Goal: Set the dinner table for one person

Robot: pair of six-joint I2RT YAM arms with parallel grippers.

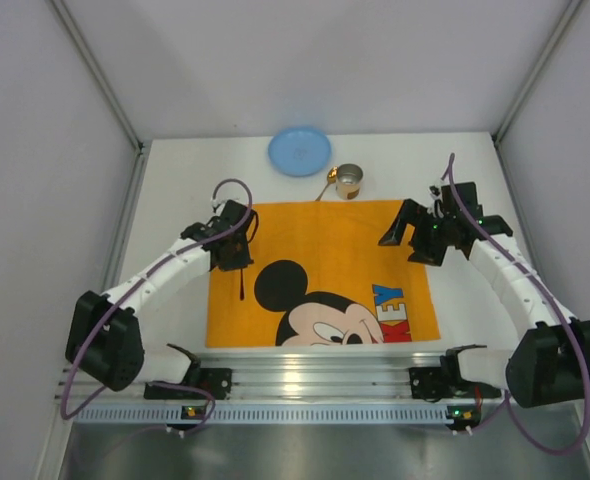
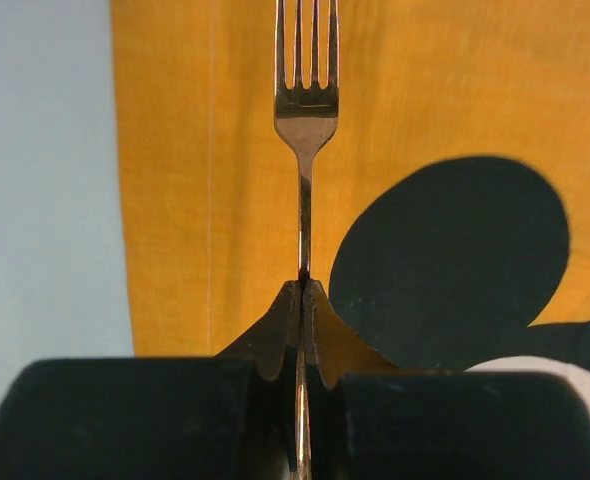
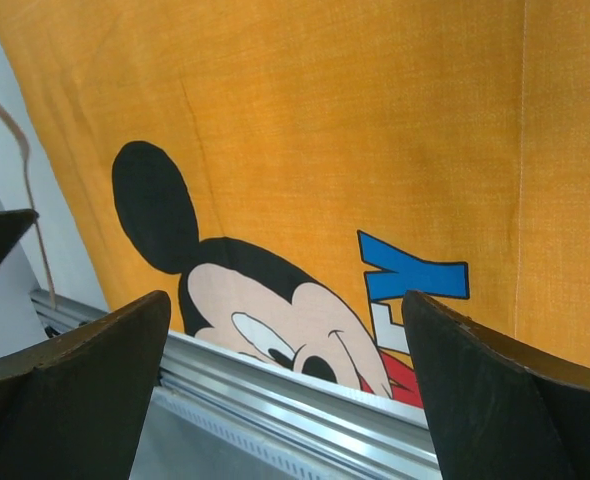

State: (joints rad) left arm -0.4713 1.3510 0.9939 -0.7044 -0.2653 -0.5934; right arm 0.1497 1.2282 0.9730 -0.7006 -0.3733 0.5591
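The white dinner table [image 1: 171, 190] carries an orange Mickey Mouse cloth [image 1: 325, 255] in its middle. My left gripper [image 1: 237, 258] is over the cloth's left edge and is shut on a metal fork [image 1: 242, 285]. In the left wrist view the jaws [image 2: 304, 285] pinch the fork's handle, and the tines [image 2: 306, 60] point away over the cloth [image 2: 205, 150]. My right gripper [image 1: 400, 236] is open and empty over the cloth's right edge. In the right wrist view its fingers [image 3: 95, 370] stand wide apart above the cloth [image 3: 325, 120].
A blue plate [image 1: 298, 151] lies at the table's back. A metal cup [image 1: 349, 182] stands beside it with a spoon [image 1: 328, 186] at its left. An aluminium rail [image 1: 315, 365] runs along the near edge. Grey walls close the sides.
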